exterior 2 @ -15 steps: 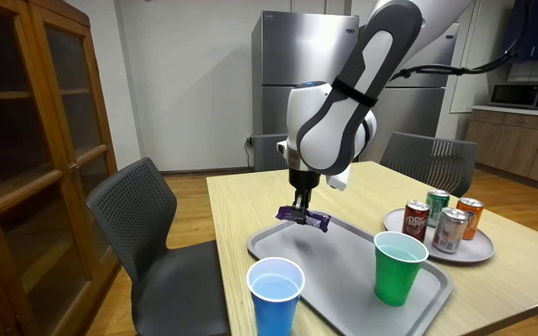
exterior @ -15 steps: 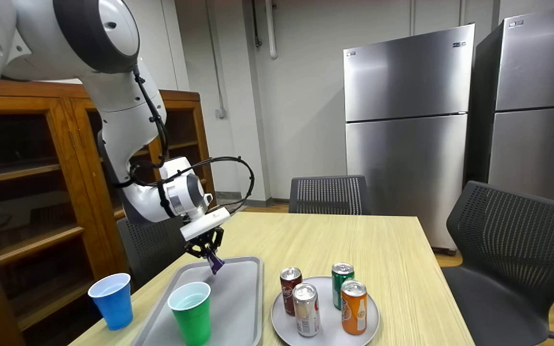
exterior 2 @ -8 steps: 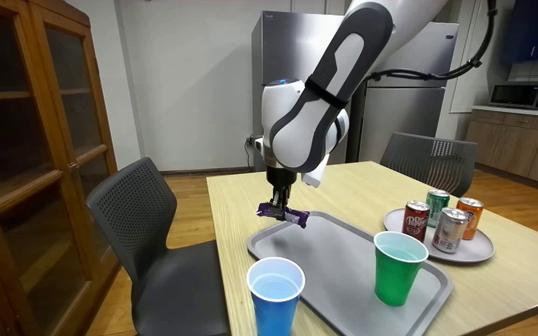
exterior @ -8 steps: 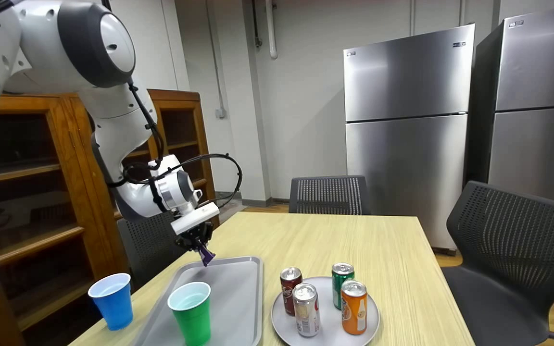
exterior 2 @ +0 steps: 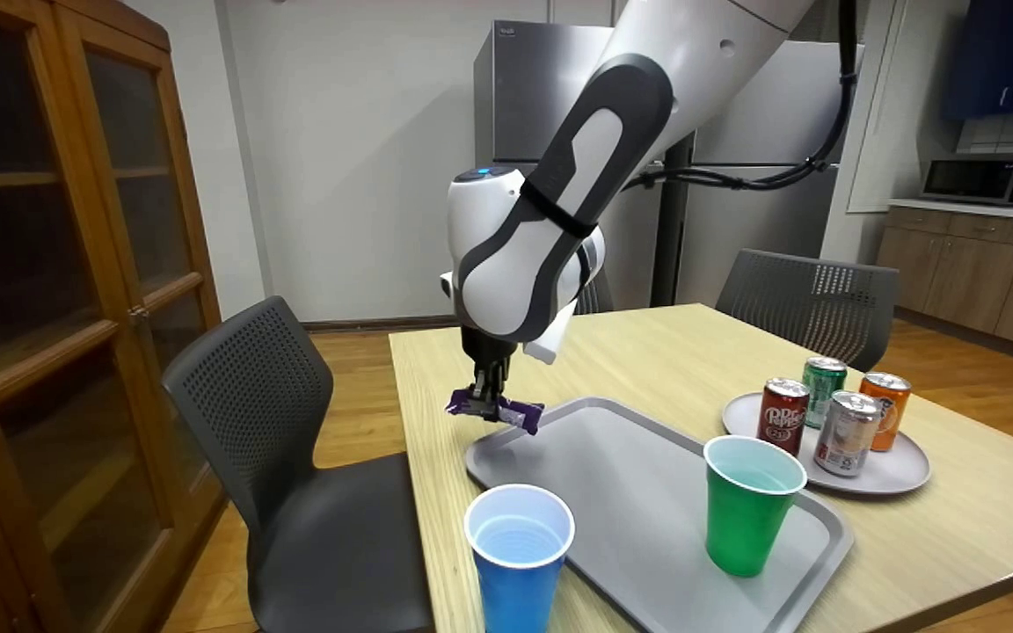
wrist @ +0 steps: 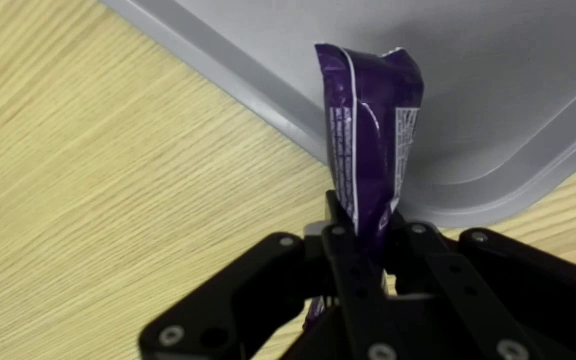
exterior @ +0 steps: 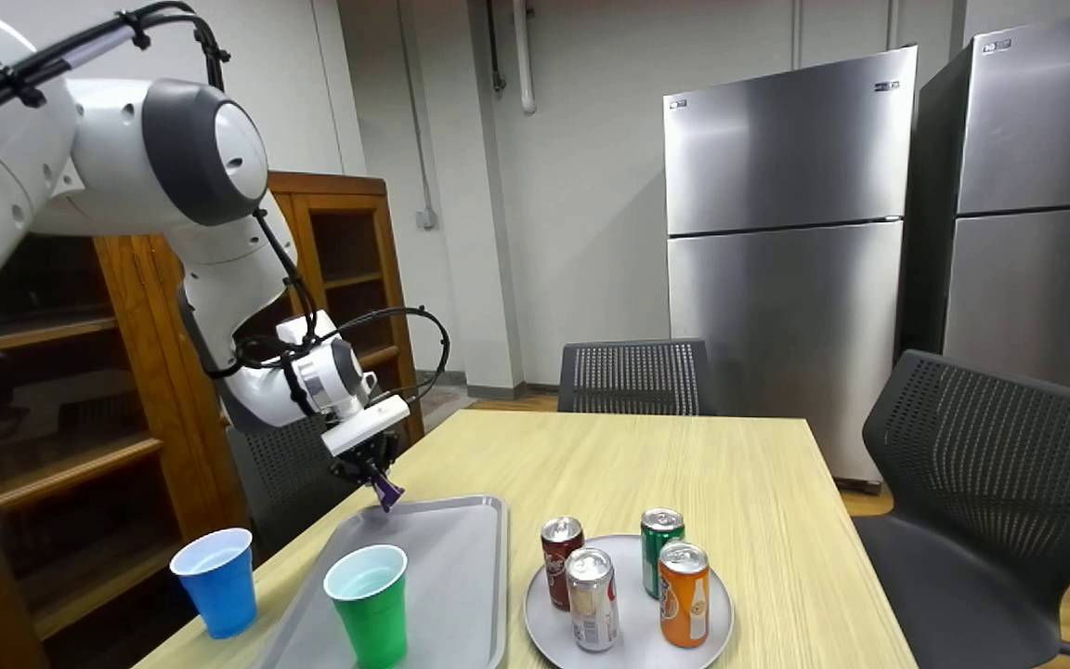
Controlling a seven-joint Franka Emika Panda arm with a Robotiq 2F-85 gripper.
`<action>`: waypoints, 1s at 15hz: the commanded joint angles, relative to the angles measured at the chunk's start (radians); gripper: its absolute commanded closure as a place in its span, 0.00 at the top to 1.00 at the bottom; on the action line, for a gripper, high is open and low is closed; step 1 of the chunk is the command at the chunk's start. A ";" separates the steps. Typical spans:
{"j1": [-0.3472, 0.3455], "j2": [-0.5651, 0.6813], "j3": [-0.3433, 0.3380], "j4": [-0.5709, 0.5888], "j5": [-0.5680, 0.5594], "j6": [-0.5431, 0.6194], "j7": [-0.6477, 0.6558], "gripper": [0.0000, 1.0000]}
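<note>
Purple packet (wrist: 375, 142) now farther from cans (exterior 2: 848, 435)

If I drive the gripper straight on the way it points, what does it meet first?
Likely the gray tray, near its corner: the purple wrapped bar in the gripper would reach it first. Depth is unclear, so the tabletop beside it is possible too.
</note>
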 commanded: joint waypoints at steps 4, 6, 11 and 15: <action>0.052 0.127 -0.031 0.200 -0.027 -0.056 0.037 0.04; 0.061 0.150 -0.041 0.233 -0.028 -0.054 0.045 0.04; 0.076 0.190 -0.057 0.292 -0.025 -0.054 0.060 0.04; 0.081 0.210 -0.062 0.321 -0.022 -0.061 0.067 0.04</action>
